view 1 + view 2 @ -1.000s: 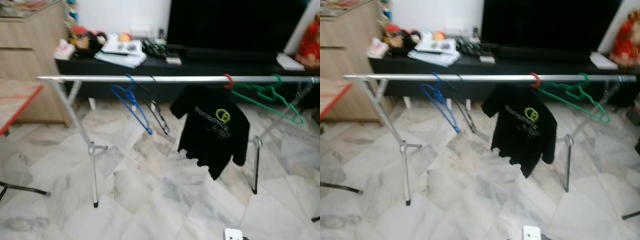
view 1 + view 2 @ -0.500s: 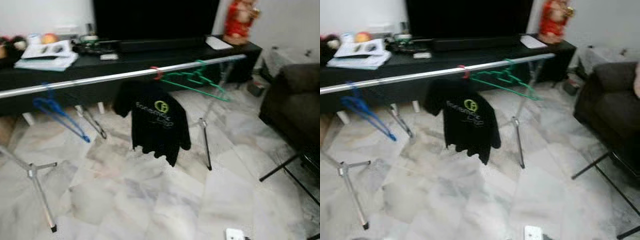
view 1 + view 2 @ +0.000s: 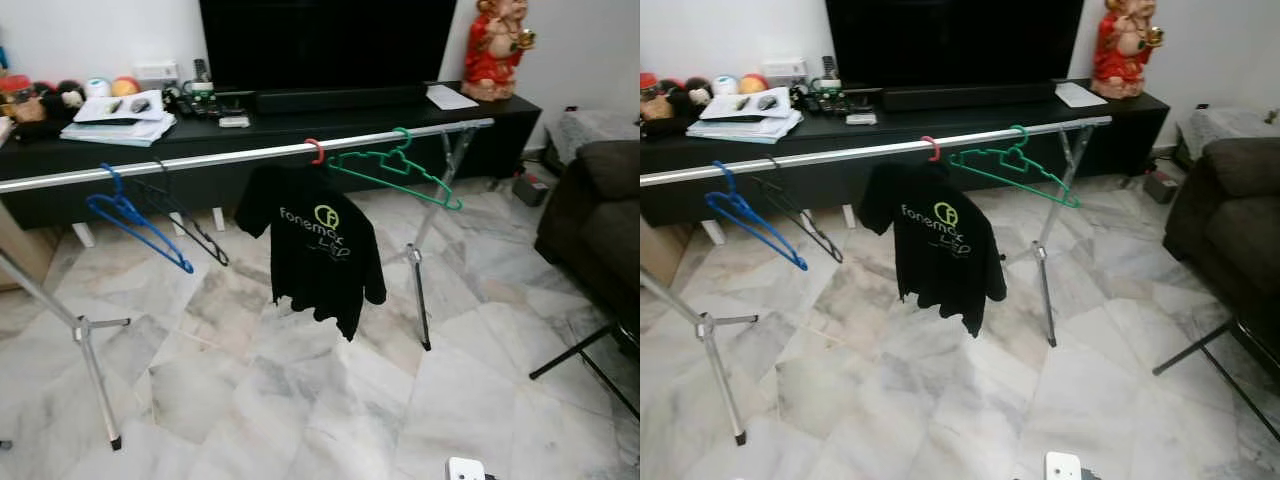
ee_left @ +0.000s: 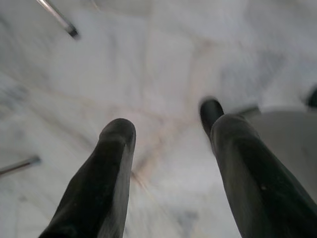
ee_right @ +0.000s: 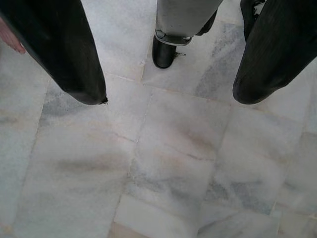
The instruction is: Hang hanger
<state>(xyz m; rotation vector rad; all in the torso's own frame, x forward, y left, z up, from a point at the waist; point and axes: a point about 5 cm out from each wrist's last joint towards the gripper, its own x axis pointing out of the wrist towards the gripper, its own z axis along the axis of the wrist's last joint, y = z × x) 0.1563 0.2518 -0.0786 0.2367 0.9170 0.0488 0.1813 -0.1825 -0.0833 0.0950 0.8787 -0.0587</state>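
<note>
A long silver rail (image 3: 220, 158) on folding legs crosses the room in front of me. From it hang a blue hanger (image 3: 135, 220), a thin black hanger (image 3: 192, 228), a black T-shirt (image 3: 318, 250) on a red hook (image 3: 315, 150), and a green hanger (image 3: 395, 175) near the right end. Both arms hang low over the marble floor. My left gripper (image 4: 171, 134) is open with nothing between its fingers. My right gripper (image 5: 171, 94) is open too and holds nothing.
A black TV stand (image 3: 300, 112) with a large TV (image 3: 325, 45), papers and a red figurine (image 3: 497, 45) runs behind the rail. A dark sofa (image 3: 600, 220) stands at the right, with thin black stand legs (image 3: 580, 355) before it. My own foot (image 5: 166, 49) is on the floor.
The whole picture has swung to the right, so the camera moved: the sofa and figurine came into sight. The hangers and shirt stay where they were on the rail.
</note>
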